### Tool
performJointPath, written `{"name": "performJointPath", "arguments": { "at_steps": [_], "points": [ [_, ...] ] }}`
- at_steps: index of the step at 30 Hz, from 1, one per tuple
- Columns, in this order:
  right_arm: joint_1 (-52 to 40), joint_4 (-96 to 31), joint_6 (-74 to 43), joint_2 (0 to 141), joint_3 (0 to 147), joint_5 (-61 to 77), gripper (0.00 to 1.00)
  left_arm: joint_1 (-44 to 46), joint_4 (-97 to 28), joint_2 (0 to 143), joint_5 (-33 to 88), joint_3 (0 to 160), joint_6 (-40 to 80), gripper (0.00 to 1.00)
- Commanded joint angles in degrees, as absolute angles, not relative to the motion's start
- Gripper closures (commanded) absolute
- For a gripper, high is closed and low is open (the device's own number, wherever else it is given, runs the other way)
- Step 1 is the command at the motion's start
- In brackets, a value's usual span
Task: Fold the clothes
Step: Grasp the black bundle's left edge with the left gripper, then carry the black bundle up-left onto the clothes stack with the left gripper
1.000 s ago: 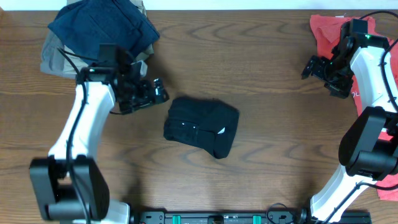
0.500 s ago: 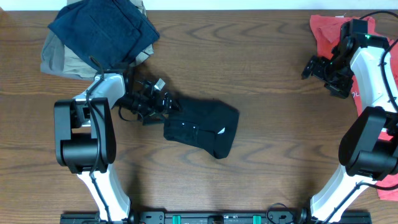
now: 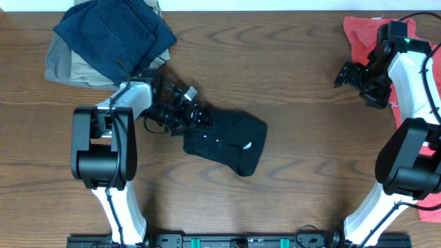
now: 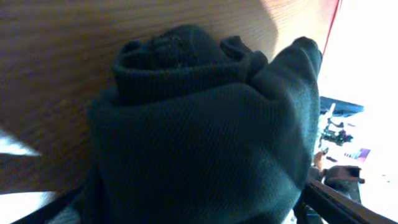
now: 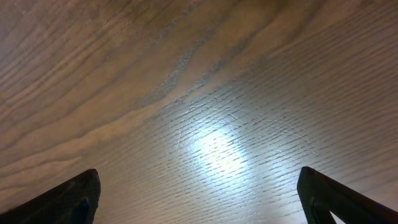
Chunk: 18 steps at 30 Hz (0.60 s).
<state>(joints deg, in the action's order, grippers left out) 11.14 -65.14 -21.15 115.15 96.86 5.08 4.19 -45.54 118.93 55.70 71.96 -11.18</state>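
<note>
- My left hand (image 3: 198, 114) has swung in from the left edge and now meets the folded black garment (image 3: 231, 141). It is not clamped yet.
- The garment, at the middle of the bench (image 3: 310, 138), has shifted slightly right.
- My right hand (image 3: 350, 74) stays spread by the far right corner.
- I judge the folding done and the carrying next.
</note>
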Motion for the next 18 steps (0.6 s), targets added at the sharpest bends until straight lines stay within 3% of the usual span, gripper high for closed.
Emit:
{"name": "performJointPath", "arguments": {
  "at_steps": [1,4,6,10,18],
  "points": [
    [11.2,-65.1,-20.3,115.6,97.8,4.5,0.01,6.3,-44.2,120.6,55.0,71.5,-9.0,0.16],
    [11.2,-65.1,-20.3,115.6,97.8,4.5,0.02,7.5,-44.0,120.6,54.8,71.5,-8.7,0.32],
    [11.2,-65.1,-20.3,115.6,97.8,4.5,0.01,8.1,-44.0,120.6,54.8,71.5,-8.7,0.48],
    [11.2,-65.1,-20.3,115.6,97.8,4.5,0.01,8.4,-44.0,120.6,54.7,71.5,-6.0,0.92],
    [11.2,-65.1,-20.3,115.6,97.8,4.5,0.01,7.6,-45.3,120.6,41.8,77.4,1.6,0.94]
  ]
}}
